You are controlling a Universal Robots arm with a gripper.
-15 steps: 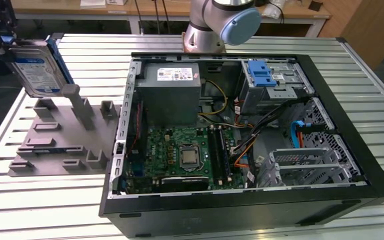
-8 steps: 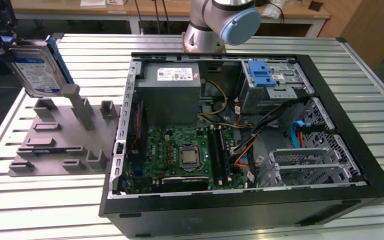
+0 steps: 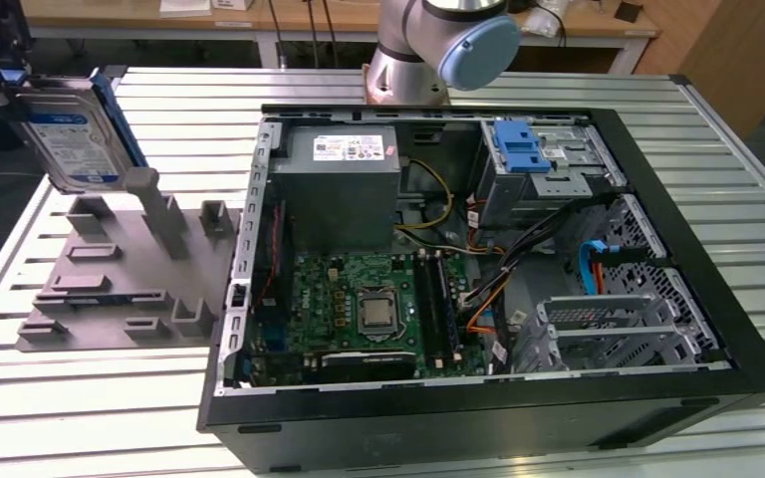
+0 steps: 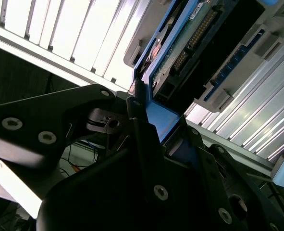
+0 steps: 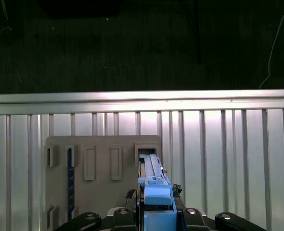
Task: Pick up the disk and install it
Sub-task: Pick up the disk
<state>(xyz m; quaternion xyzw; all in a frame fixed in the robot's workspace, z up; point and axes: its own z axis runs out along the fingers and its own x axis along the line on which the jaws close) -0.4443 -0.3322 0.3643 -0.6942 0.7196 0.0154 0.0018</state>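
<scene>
Your gripper (image 5: 157,215) clamped on one disk (image 3: 75,139), at the exterior view's left, above one grey slotted holder (image 3: 117,284). Disk stands on edge, long axis upright, label toward exterior camera. One open computer case (image 3: 489,249) beside holder.

My claw (image 4: 158,118) is smooth matt black with bright metal screws. The disk (image 3: 75,139) it grips has a dull silver metal body, a paper label and a smooth blue plastic frame. The bench (image 3: 77,408) is ribbed, shiny bare metal. The holder (image 3: 104,289) looks like matt grey plastic, and the computer case (image 3: 489,418) is matt black.
</scene>
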